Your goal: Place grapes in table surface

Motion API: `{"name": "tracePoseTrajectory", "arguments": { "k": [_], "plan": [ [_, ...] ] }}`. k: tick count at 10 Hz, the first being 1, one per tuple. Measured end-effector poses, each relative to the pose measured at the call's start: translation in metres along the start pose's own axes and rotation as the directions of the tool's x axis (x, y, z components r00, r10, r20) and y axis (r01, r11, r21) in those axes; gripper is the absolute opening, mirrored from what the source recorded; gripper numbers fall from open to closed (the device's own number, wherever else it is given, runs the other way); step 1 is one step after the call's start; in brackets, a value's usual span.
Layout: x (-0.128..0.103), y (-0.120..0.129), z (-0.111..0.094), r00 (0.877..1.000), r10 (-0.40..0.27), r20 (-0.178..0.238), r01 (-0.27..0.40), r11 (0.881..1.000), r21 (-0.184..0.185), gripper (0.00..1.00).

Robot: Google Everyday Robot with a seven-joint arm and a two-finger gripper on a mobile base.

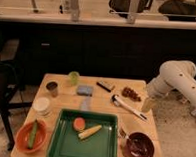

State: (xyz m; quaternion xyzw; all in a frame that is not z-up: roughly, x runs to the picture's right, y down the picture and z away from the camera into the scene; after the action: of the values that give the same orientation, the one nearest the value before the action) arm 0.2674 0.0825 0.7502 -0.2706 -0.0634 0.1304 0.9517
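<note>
The grapes (131, 94), a small dark reddish-brown bunch, lie on the light tan wooden table surface (65, 100) near its far right corner. My white arm (172, 80) reaches in from the right. My gripper (148, 103) hangs at the table's right edge, just right of the grapes and slightly nearer than them, apart from them.
A green tray (62, 141) at the front holds an orange round piece and a yellow piece. Around it are a dark brown bowl (140, 146), an orange bowl (30, 137), a white cup (41, 105), a dark cup (52, 87), a green cup (73, 77), a blue sponge (84, 89) and a white-handled tool (129, 107).
</note>
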Motion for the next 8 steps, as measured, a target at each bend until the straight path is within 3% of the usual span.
{"name": "tracePoseTrajectory", "arguments": {
  "k": [4,8],
  "plan": [
    [0.013,-0.014,0.026,0.996,-0.008,0.094,0.001,0.997,0.073,0.8],
    [0.015,-0.022,0.031,0.994,-0.023,0.106,0.015,0.997,0.079,0.8]
  ]
}}
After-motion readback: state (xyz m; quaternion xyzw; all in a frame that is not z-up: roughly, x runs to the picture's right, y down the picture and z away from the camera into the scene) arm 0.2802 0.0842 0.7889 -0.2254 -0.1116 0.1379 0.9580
